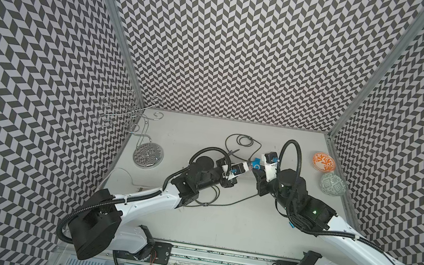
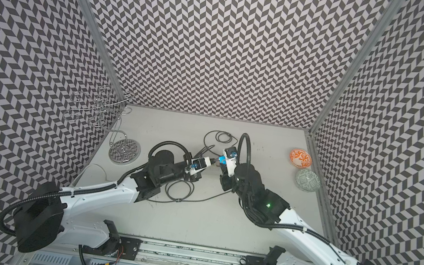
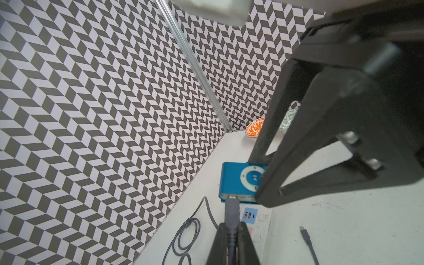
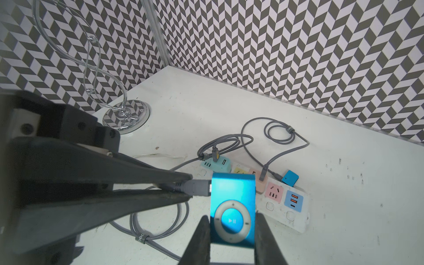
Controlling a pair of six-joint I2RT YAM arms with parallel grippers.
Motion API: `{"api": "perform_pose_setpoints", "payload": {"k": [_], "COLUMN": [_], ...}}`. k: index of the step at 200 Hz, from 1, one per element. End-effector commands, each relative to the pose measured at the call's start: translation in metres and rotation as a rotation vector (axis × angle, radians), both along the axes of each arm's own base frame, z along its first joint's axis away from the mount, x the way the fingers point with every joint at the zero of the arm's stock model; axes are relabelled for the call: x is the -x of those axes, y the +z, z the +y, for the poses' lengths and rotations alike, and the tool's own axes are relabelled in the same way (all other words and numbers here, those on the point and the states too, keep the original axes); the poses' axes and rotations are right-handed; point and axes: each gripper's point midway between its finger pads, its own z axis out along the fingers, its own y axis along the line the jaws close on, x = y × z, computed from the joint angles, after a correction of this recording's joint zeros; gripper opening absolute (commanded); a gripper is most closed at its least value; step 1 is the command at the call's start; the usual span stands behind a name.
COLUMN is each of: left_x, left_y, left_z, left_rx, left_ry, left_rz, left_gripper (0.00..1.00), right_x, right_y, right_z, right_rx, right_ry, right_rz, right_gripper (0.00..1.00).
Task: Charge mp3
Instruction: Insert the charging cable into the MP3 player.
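Left pincer (image 3: 231,229) pinches the plug (image 3: 231,211), right pincer (image 4: 232,220) grips the mp3 (image 4: 232,188); orange bowl (image 1: 323,161) beside green bowl (image 1: 332,184)

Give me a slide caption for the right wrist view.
Right end effector grips the blue mp3 player while the left end effector holds a grey plug against its edge.

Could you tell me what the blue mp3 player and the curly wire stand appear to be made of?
The small blue rectangular mp3 player: probably anodised metal, satin finish, judging by its soft even sheen. The curly silver wire stand: likely chromed metal, mirror-polished, since its round base reflects the chevron wall.
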Motion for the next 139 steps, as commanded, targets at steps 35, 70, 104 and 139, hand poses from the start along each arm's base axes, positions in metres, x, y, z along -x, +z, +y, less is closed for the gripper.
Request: {"api": "perform_pose_setpoints", "payload": {"k": [35,70,104,139], "left_x": [-0.001,-0.004,-0.008,-0.014], "left_y": [0.016,0.016,0.020,0.027], "left_z": [0.005,0.004,0.001,0.000], "left_rx": [0.006,0.000,0.012,0.007], "left_ry": [0.016,0.023,0.032,0.047], "left_rz": [-0.081,-0.087,-0.095,-0.123], "left_gripper": [0.00,0.00,0.00,0.00], "right_x": [0.033,0.043,0.053,0.056], "right_y": [0.026,0.024,0.019,0.008], "right_z": [0.040,0.050,0.064,0.075], "right_rx": [-0.014,-0.043,-0.052,-0.013], "right_ry": [0.275,0.354,0.415,0.447], "right_rz": [-0.087,-0.090,-0.077,-0.058], "right_gripper": [0.03,0.02,0.02,0.01]}}
